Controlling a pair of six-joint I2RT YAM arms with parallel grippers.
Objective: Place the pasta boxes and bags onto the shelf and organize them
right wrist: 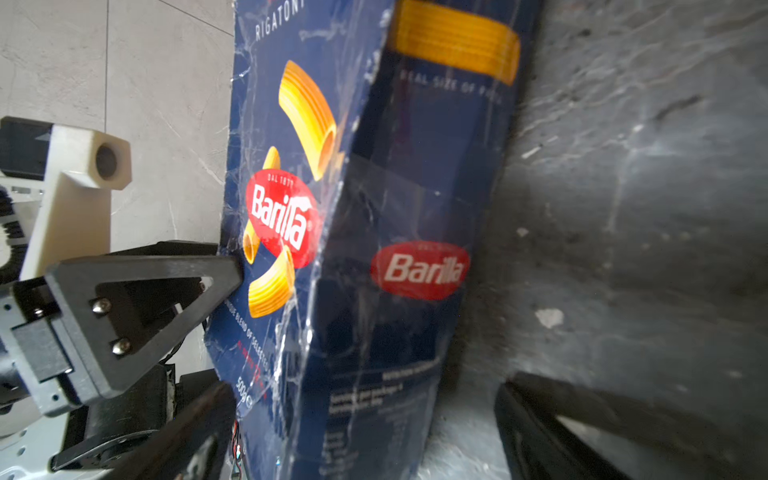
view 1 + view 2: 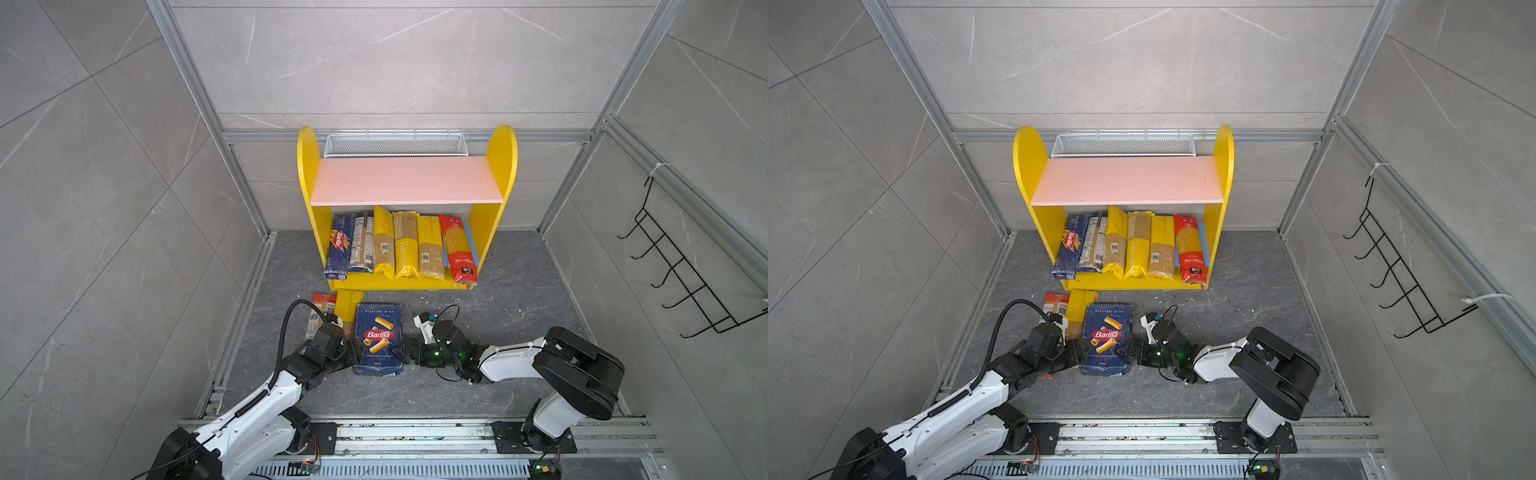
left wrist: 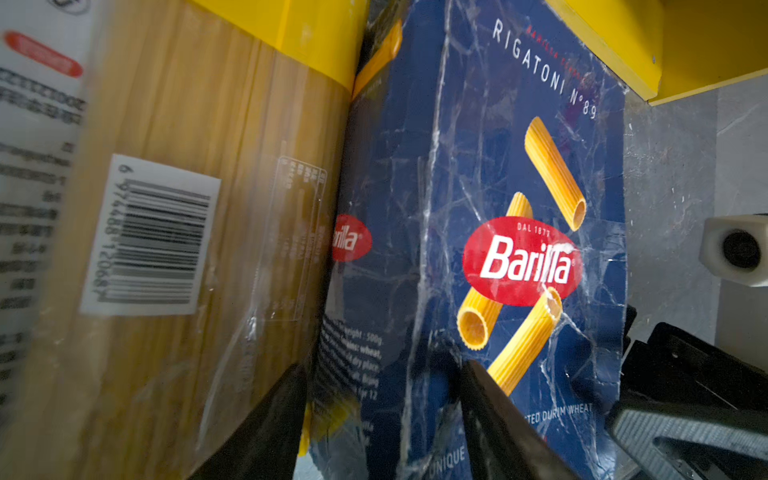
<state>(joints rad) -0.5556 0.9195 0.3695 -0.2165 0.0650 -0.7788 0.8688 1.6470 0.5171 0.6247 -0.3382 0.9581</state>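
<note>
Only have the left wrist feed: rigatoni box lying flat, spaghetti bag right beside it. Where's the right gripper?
Observer: The right gripper is at the rigatoni box, on the long edge opposite the left gripper. Its jaws are open astride that edge.
Operator: Shelf fill?
Observer: Six packs lie side by side on the lower board of the shelf.
Operator: Top board?
Observer: The pink upper board has nothing on it.
</note>
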